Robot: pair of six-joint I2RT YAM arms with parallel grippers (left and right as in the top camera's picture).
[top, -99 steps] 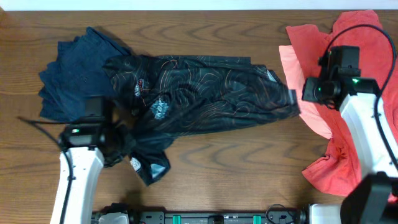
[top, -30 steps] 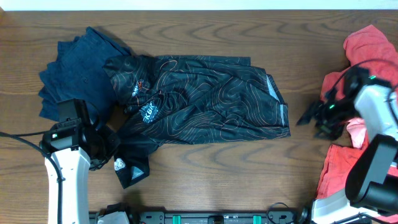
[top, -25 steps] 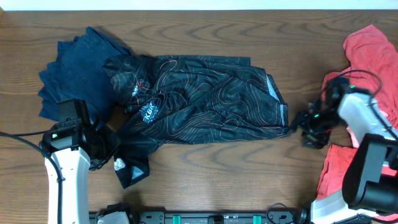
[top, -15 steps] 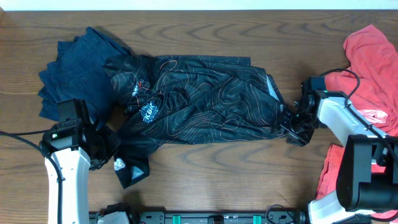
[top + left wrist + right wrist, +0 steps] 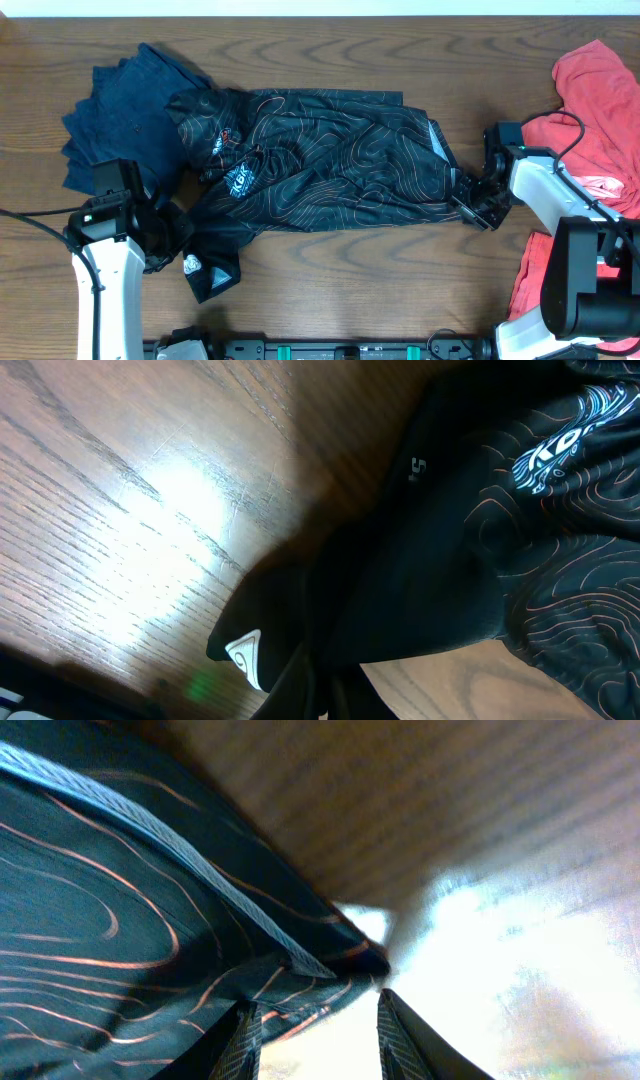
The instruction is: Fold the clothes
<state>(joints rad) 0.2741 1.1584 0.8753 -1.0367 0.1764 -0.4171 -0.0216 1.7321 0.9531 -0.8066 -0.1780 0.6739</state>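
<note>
The black sports shirt (image 5: pixel 330 160) with thin orange contour lines lies crumpled across the middle of the table. My left gripper (image 5: pixel 172 240) is shut on its lower-left sleeve part; in the left wrist view (image 5: pixel 325 695) black cloth (image 5: pixel 470 560) is bunched between the jaws, with a white logo patch (image 5: pixel 245 655) beside them. My right gripper (image 5: pixel 468 203) is open at the shirt's lower-right corner. In the right wrist view (image 5: pixel 320 1030) that hemmed corner (image 5: pixel 340 960) lies just ahead of the spread fingers (image 5: pixel 245 1045), the left one over cloth.
A dark blue garment (image 5: pixel 120 120) lies at the back left, partly under the black shirt. A coral-red shirt (image 5: pixel 600 100) is heaped at the right edge, with more red cloth (image 5: pixel 530 285) at the front right. Bare wood (image 5: pixel 380 280) runs along the front.
My right arm has left the red shirts and moved left to the black shirt's lower-right corner. My left gripper earlier dragged the sleeve down-left and has held still for the last second.
</note>
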